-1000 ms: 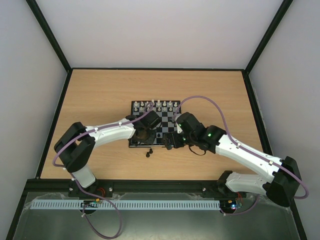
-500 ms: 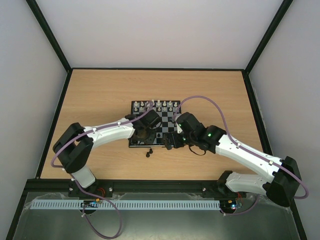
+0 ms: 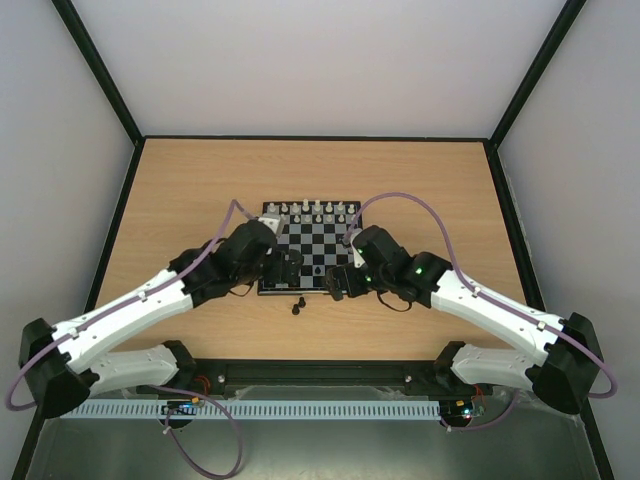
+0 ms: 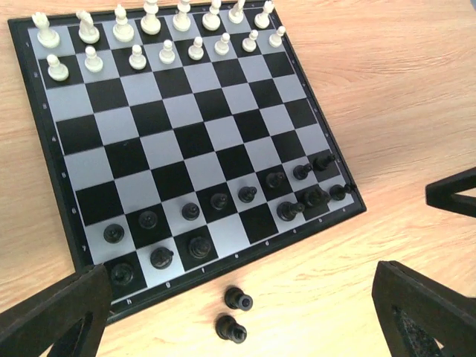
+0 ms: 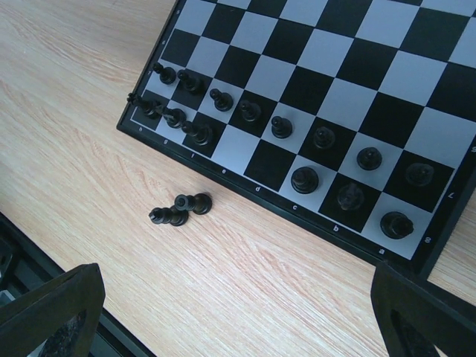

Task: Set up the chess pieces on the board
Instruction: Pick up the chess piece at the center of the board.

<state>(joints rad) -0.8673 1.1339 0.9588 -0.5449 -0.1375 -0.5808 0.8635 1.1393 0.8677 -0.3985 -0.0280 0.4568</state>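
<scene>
Near the middle of the light wooden table (image 3: 180, 200), a little toward its near edge: small square chessboard (image 3: 318, 240) (image 4: 186, 141) (image 5: 327, 52) of black and silvery-white squares with a dark border, lying flat. Along the board's far edge: tiny white chess figures (image 3: 310, 210) (image 4: 151, 22) in two full rows. Along its near edge: tiny black chess figures (image 4: 219, 201) (image 5: 323, 136), eight in a full second row and six more in the edge row, with two bare squares in the middle of that row. Off the board, on bare wood just beside the middle of its near edge: two loose black figures (image 3: 299, 304) (image 4: 238, 299) (image 5: 195, 202), close together.

Left gripper (image 3: 288, 268) (image 4: 242, 279) over the board's near-left part, released, jaws spread wide with nothing clamped between them. In its wrist view, dark fingers (image 4: 59, 312) at the bottom corners, the loose pair low in the gap.

Right gripper (image 3: 338, 283) (image 5: 234, 279) at the board's near-right part, likewise released, jaws wide apart, gripping nothing, clear of every piece.
</scene>
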